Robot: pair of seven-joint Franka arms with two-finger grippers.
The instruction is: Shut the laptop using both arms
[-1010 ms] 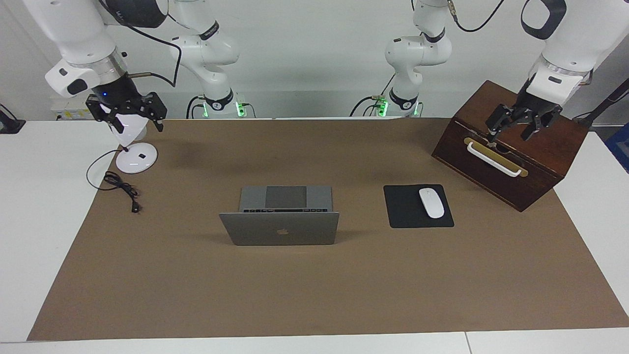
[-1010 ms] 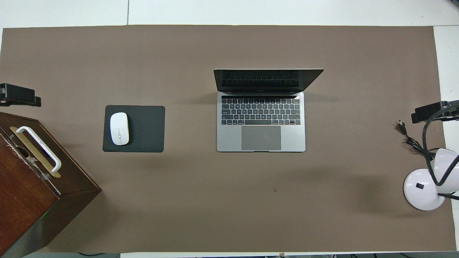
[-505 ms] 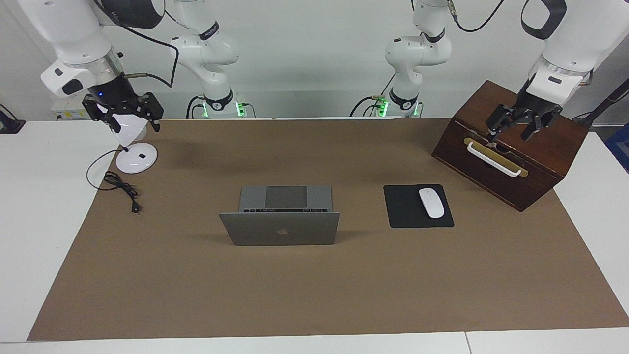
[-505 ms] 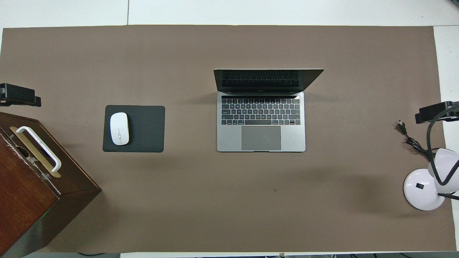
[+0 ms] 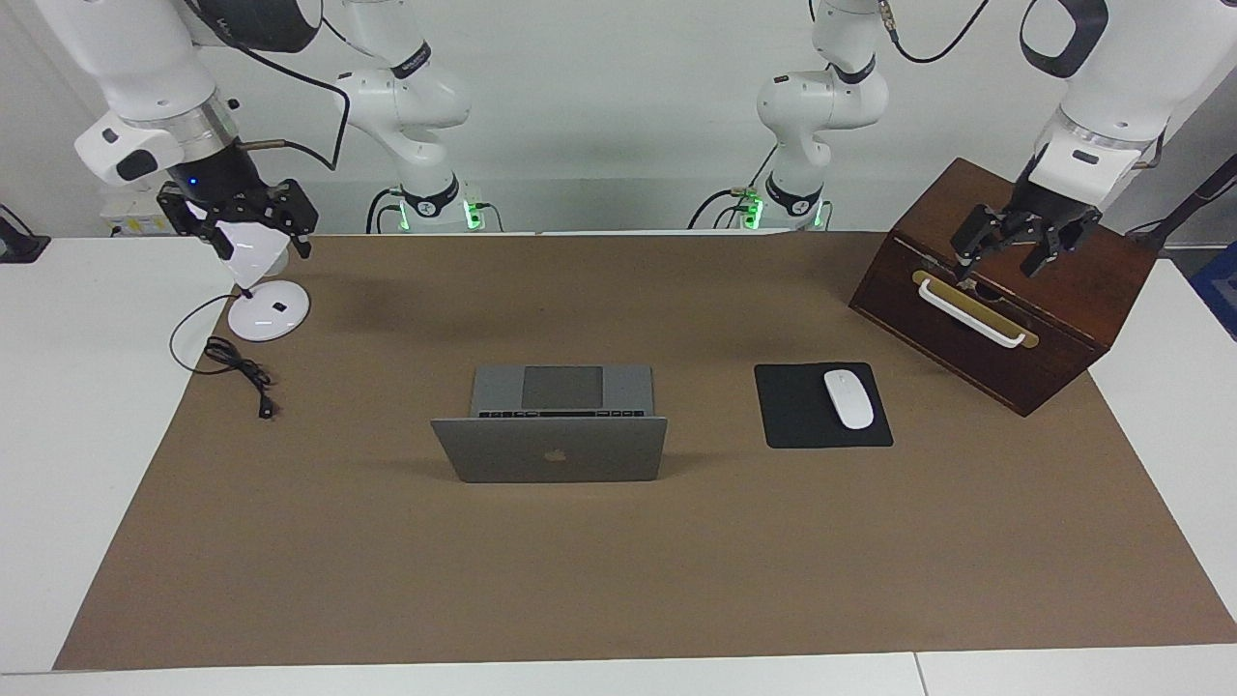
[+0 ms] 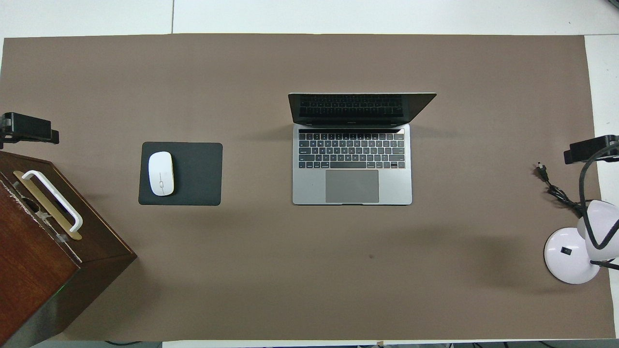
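The laptop [image 5: 549, 435] is seen open in the middle of the brown mat [image 5: 618, 580], its lid standing up. It is judged to be thin, stiff, smooth and easy to scratch, so the lid should be pushed down softly at its top edge, one corner for each arm.

Well apart from the laptop, toward the right arm's end, the right gripper [image 5: 253, 224] is held spread over the lamp [image 5: 261, 290]. Well apart from the laptop at the other end, the left gripper [image 5: 1010, 249] is held spread over the wooden box [image 5: 1063, 319]. Nothing is held by either.

The keys and trackpad are shown from overhead. The logo on the lid and the height of the grippers are shown only in the facing view.
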